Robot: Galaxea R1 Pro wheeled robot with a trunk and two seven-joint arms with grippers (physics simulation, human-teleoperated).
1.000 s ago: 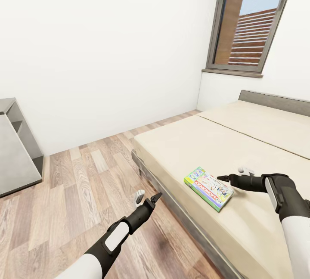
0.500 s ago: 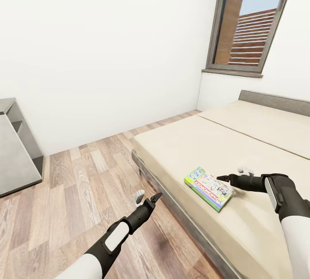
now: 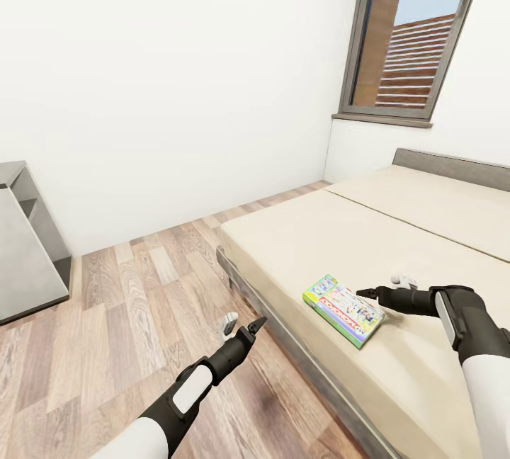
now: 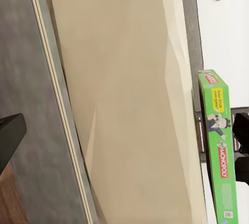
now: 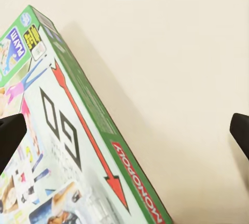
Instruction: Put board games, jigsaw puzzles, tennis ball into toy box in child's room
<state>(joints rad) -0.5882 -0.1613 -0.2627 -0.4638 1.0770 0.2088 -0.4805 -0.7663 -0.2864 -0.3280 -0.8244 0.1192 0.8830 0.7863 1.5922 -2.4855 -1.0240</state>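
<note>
One board game [image 3: 343, 309], a flat green-edged Monopoly box with a red title band, lies on the beige mattress of the bed [image 3: 397, 232] near its front edge. My right gripper [image 3: 383, 287] hovers open just right of the box, its fingers pointing at the box's long side. In the right wrist view the box's green edge [image 5: 104, 130] lies between the two dark fingertips [image 5: 10, 141], untouched. My left gripper [image 3: 243, 322] is open and holds nothing, over the wood floor beside the bed frame. The left wrist view looks across the mattress to the box's green side [image 4: 218, 146].
A grey shelf unit [image 3: 28, 253] stands at the left edge against the white wall. A tall dark-framed window [image 3: 411, 34] is behind the bed, and a low grey headboard [image 3: 453, 165] runs along its far side. Wood-plank floor [image 3: 142, 289] lies between shelf and bed.
</note>
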